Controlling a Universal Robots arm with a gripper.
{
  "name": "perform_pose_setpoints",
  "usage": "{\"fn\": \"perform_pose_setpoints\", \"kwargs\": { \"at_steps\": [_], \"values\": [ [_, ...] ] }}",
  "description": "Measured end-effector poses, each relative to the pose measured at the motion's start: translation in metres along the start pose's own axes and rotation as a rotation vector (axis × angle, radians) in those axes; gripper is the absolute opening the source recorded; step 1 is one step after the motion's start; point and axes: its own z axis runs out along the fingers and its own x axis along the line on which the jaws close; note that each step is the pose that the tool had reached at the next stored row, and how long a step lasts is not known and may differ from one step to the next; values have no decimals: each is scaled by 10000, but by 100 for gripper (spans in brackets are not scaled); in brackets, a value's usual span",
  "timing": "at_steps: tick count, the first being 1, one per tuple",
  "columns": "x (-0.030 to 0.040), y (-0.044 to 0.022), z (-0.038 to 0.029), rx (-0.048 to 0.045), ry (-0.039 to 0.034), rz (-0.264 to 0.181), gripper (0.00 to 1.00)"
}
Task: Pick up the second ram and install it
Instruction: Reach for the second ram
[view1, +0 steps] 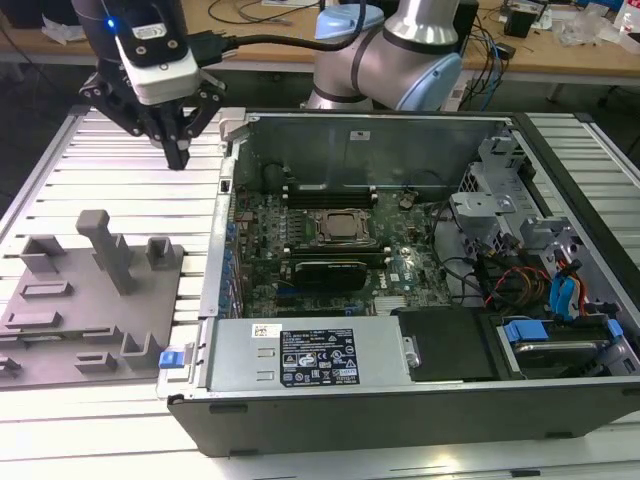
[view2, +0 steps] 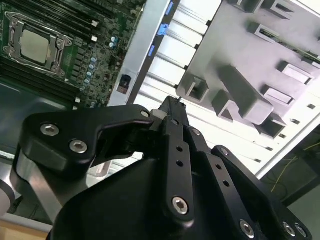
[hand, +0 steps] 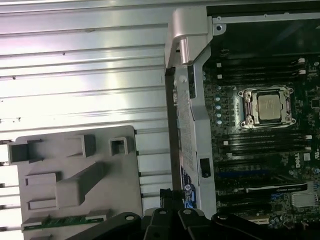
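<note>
One gripper hangs over the slatted metal table, its two fingers pressed together to a single point with nothing pinched between them; the second wrist view shows the same closed tip.

One grey fixture tray lies on the table below the gripper and nearer the camera in the exterior view. It carries one tall upright post and several rectangular pockets.

One second ram shows in the first wrist view. It is a thin, long, narrow green strip with darker patches along its length. It rests in a long slot at the edge of the tray, on the far side of the post from the gripper's tip and well apart from the fingers. Nothing touches it.

One open computer case sits just beside the gripper, toward the exterior view's right, and its silver back corner is the nearest part to the fingers. Inside lie one motherboard and one processor socket. Two banks of long black memory slots flank the socket, one bank on one side and the other on the other. One power supply with a label lies along the case's front edge, farther from the gripper than the socket.
</note>
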Motion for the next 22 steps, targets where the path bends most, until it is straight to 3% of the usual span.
{"fn": "perform_pose_setpoints", "kwargs": {
  "at_steps": [2,7,12,16,22],
  "values": [
    [68,-5,2,0,0,0,11],
    [163,-13,7,0,1,-1,11],
    [360,-27,8,0,0,-1,11],
    [438,-33,7,0,1,0,11],
    [668,-50,6,0,0,0,11]
  ]
}}
